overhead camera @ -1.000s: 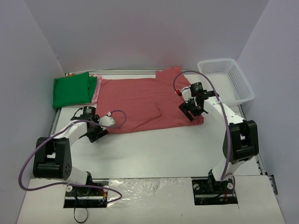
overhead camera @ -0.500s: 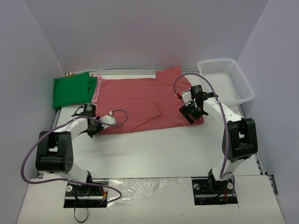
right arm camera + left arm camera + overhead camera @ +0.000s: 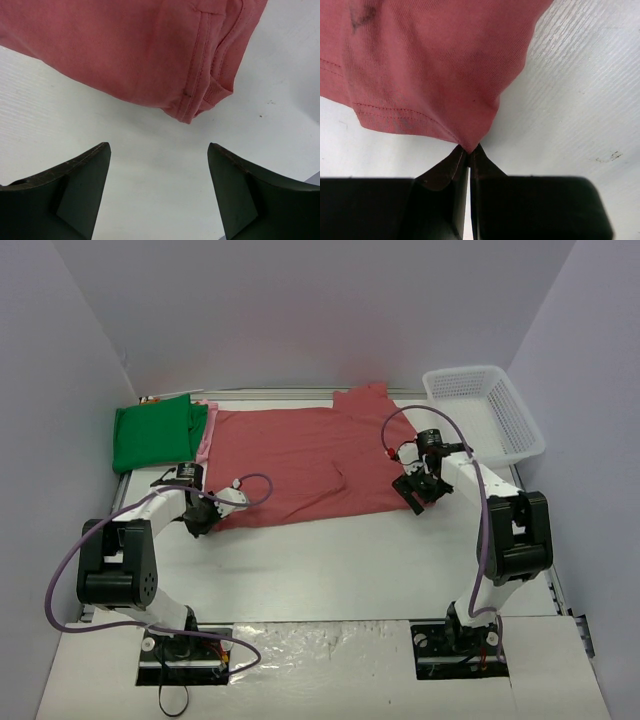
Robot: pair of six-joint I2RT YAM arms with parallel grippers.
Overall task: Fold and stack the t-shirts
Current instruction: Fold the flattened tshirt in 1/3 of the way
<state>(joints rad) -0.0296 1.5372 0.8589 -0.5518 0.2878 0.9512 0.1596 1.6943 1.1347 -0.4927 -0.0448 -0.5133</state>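
A large dusty-red t-shirt lies spread flat across the back of the table. My left gripper is shut on its near left corner, the cloth pinched between the fingertips. My right gripper hovers open just in front of the shirt's near right corner, with bare table between its fingers. A folded bright green t-shirt rests at the back left on a pale pink one, of which only an edge shows.
A white mesh basket stands at the back right, near my right arm. Walls close in the table on the left, back and right. Bare table stretches between the red shirt and the arm bases.
My left gripper moved up to the shirt's near left corner and shut on it. My right gripper shifted slightly right and nearer, staying open in front of the right corner.
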